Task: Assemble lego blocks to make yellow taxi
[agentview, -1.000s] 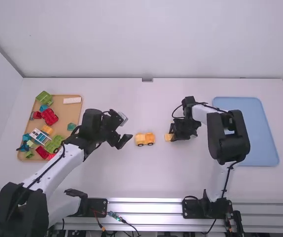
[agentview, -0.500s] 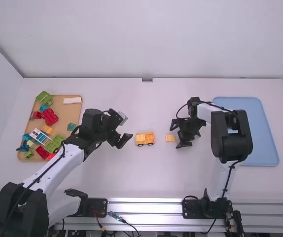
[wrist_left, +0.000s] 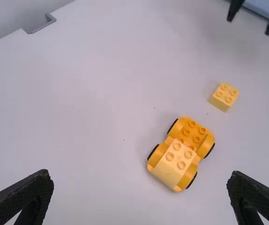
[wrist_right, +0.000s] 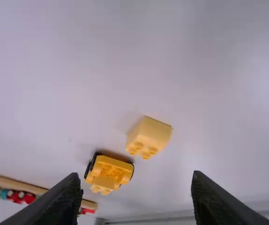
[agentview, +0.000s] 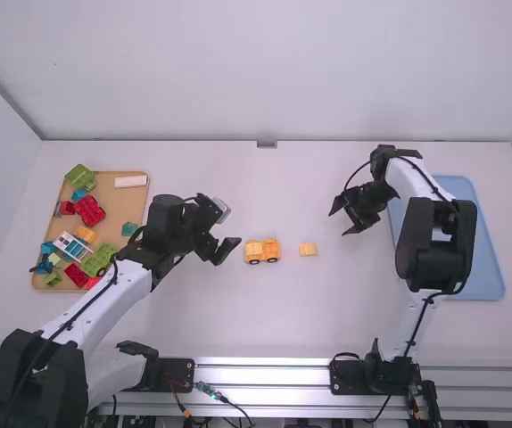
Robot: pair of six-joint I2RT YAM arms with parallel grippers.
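Yellow taxi (wrist_left: 174, 162) and loose block (wrist_left: 224, 97) look light, stiff, slick — best pinched below their studs — while left tool (wrist_left: 140, 176) gapes wide and right tool (wrist_right: 137, 177) partly, both empty

An orange-yellow four-wheeled car base (wrist_left: 196, 135) stands upright on the white table (wrist_left: 78, 117), pale yellow block (wrist_left: 168, 168) atop one end; nearby, a loose yellow four-stud block (wrist_left: 222, 98), studs up.

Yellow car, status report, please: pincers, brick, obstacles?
Both pincers open, empty: left pincer, right pincer. Loose yellow brick on table, right of car, not touching. Nothing between them.
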